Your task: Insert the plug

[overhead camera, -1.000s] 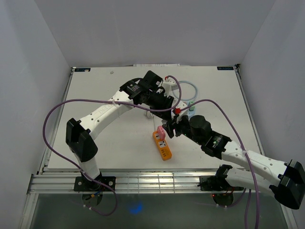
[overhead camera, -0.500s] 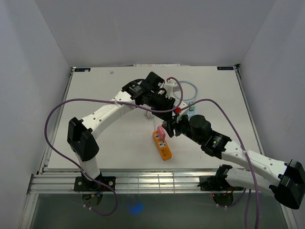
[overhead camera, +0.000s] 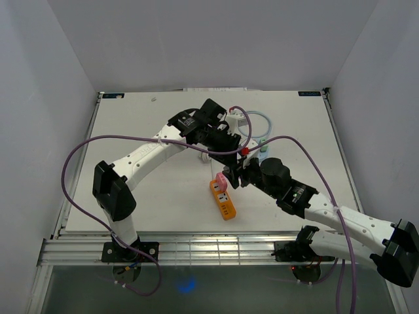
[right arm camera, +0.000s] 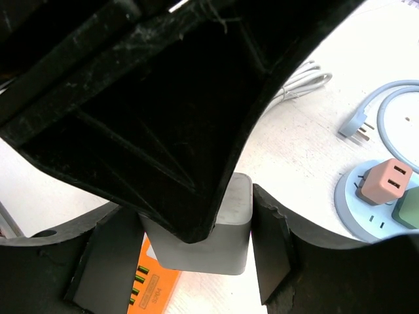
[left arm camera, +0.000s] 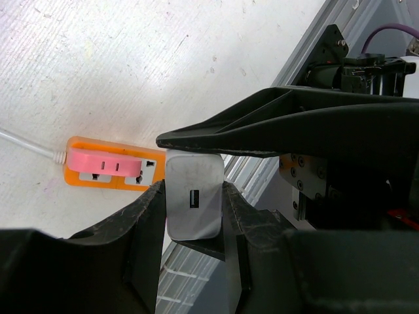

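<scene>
A grey-white USB plug (left arm camera: 194, 196) hangs in the air between both grippers. My left gripper (left arm camera: 194, 203) is shut on its two narrow sides, with the USB slot facing the camera. My right gripper (right arm camera: 196, 242) closes on the same plug (right arm camera: 216, 242) from the other direction, one finger (left arm camera: 275, 124) on each side of it. Both pads look in contact with the plug in the right wrist view. The orange power strip (overhead camera: 223, 199) lies on the table below and to the left of the grippers, with a pink cover (left arm camera: 98, 160) over one socket.
A round pale blue socket hub (right arm camera: 353, 203) with a pinkish adapter (right arm camera: 386, 182) sits at the right. A blue cable (overhead camera: 258, 123) and a white cable (right arm camera: 301, 82) lie behind the grippers. The table's metal front rail (overhead camera: 196, 247) runs close to the strip.
The left arm's elbow has shifted slightly to the right. The grippers and the plug stay at the same spot above the strip.
</scene>
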Robot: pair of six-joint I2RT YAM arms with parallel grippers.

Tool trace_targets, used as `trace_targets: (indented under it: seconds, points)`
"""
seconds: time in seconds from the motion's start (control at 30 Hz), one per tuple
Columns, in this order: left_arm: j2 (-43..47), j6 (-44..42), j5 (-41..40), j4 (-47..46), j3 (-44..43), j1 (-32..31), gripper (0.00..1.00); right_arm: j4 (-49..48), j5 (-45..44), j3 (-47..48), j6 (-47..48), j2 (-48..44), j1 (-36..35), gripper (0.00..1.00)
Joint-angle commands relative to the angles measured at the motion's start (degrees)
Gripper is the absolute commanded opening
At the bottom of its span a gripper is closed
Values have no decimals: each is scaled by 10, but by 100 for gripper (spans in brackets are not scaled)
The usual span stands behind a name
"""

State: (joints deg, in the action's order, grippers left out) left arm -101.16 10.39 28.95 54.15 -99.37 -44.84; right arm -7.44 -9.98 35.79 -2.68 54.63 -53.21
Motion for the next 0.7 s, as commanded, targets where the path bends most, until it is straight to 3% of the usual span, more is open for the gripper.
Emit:
trace_targets:
  seconds: [0.0, 0.17, 0.27, 0.4, 0.67]
  points:
    - [22, -5, 14, -16, -13, -2, 0, -27, 9, -5, -18, -13, -1, 35]
    - [33, -7, 6, -22, 11, -2, 20, -37, 14, -25, -45, -15, -1, 29]
    - [53, -6, -14, -34, 25, -2, 42, -64, 16, -53, -68, -27, -1, 26]
    - [80, -3, -38, -50, 44, -2, 55, -95, 12, -81, -83, -43, -2, 22]
    - [79, 3, -24, -65, 47, 2, 59, -97, 13, -84, -83, -37, -5, 20]
